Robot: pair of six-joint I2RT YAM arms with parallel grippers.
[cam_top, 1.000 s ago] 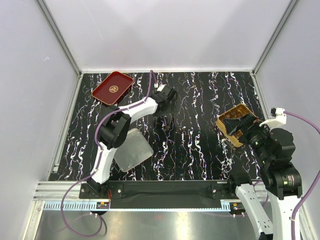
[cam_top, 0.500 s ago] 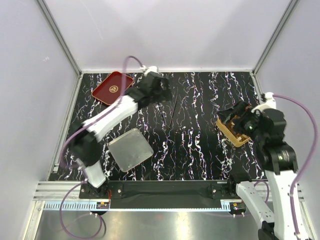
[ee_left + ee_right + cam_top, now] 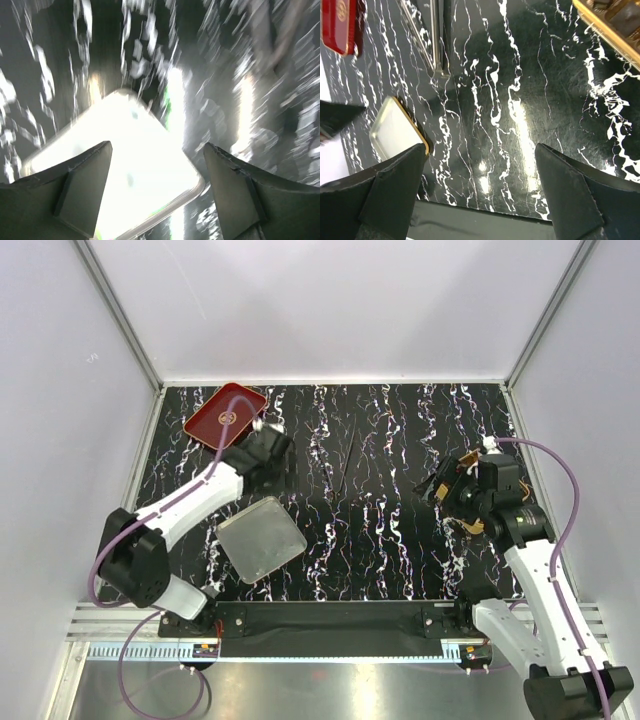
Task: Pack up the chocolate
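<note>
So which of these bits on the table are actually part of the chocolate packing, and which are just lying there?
Part of the job:
- gold box
- brown pieces inside it, likely the chocolate
- square lid, probably the box's
- red tray, likely the outer lid

Just lying about, as far as I can tell:
- thin black tongs
</note>
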